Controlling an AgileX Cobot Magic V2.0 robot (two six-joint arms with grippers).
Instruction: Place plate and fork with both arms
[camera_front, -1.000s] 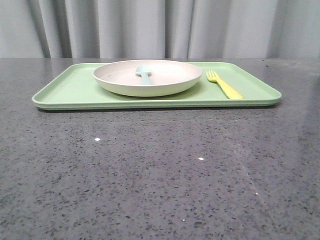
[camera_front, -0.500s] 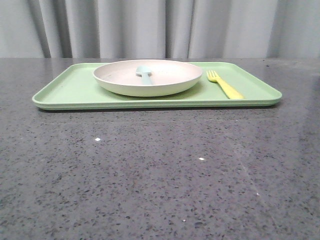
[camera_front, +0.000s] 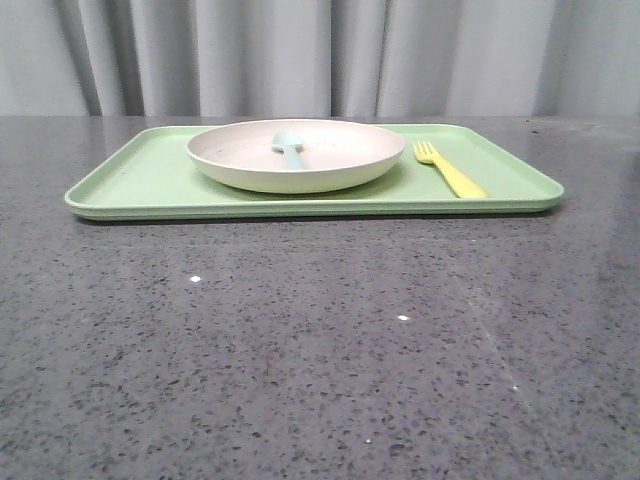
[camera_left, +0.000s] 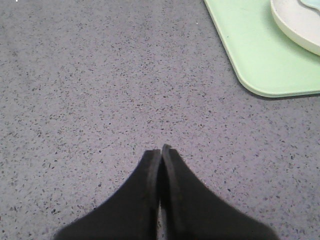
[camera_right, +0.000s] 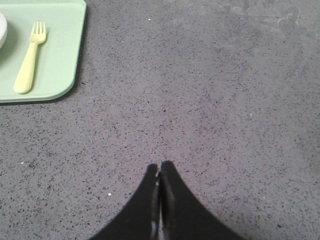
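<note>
The cream-white plate (camera_front: 300, 155) sits on the light green tray (camera_front: 140, 180), left of centre; its edge also shows in the left wrist view (camera_left: 297, 25). The yellow fork (camera_front: 448, 170) lies on the tray to the plate's right, tines pointing away; it also shows in the right wrist view (camera_right: 29, 57). My left gripper (camera_left: 161, 150) is shut and empty over bare table, short of the tray's near left corner. My right gripper (camera_right: 159, 166) is shut and empty over bare table, off the tray's right end. Neither gripper shows in the front view.
A small light blue spoon (camera_front: 289, 146) lies in the plate. The tray's rim (camera_right: 75, 75) stands slightly above the grey speckled table (camera_front: 320, 350). Grey curtains (camera_front: 300, 50) hang behind the table's far edge.
</note>
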